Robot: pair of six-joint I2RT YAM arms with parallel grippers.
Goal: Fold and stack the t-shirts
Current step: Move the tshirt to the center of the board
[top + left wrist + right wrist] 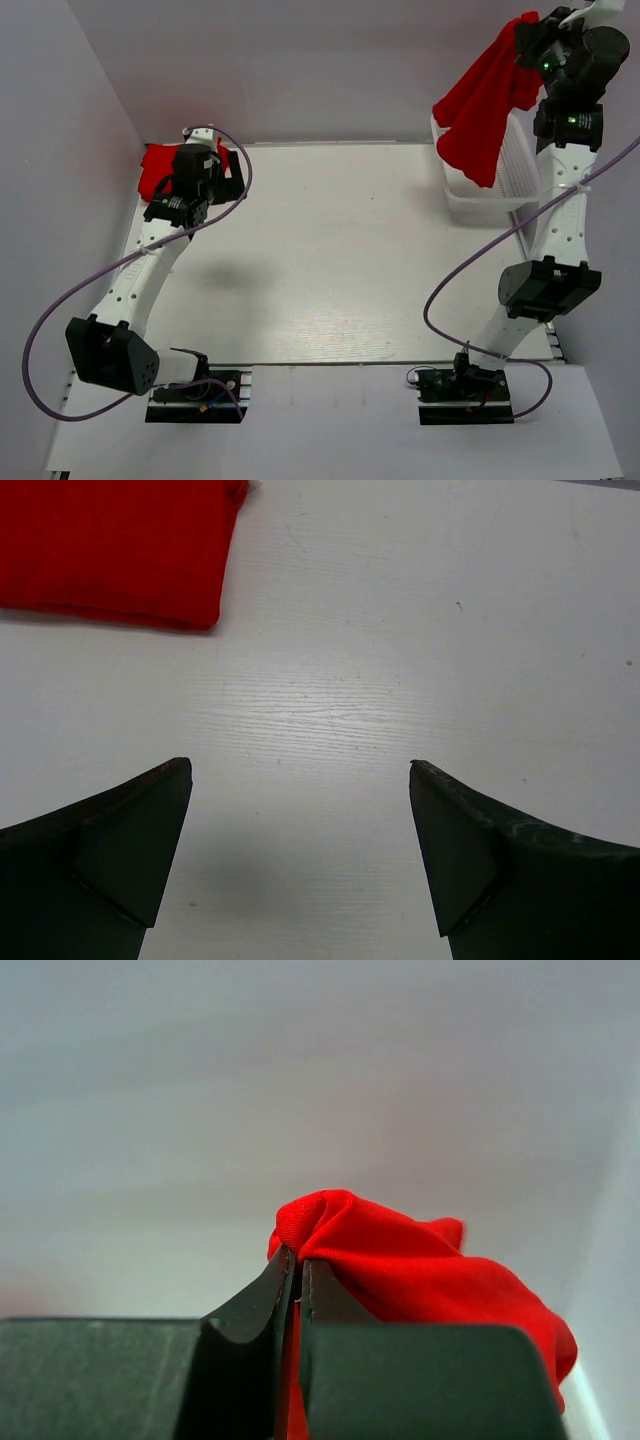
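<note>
2 t-shirts: hanging t-shirt (485, 105) clamped in right gripper (297, 1260), long axis running down toward 1 basket (522, 165); folded t-shirt (110, 550) flat near left gripper (300, 770), jaws wide, empty.

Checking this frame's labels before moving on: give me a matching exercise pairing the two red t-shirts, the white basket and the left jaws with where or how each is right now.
Things:
1. folded red t-shirt
2. dangling red t-shirt
3. white mesh basket
4. left jaws

Places or states:
A. wide open above the bare table
B. lying at the table's far left corner
C. pinched in the shut right jaws, lifted
D. standing at the far right, under the hanging cloth

Pairs: 1-B; 2-C; 3-D; 4-A
</note>
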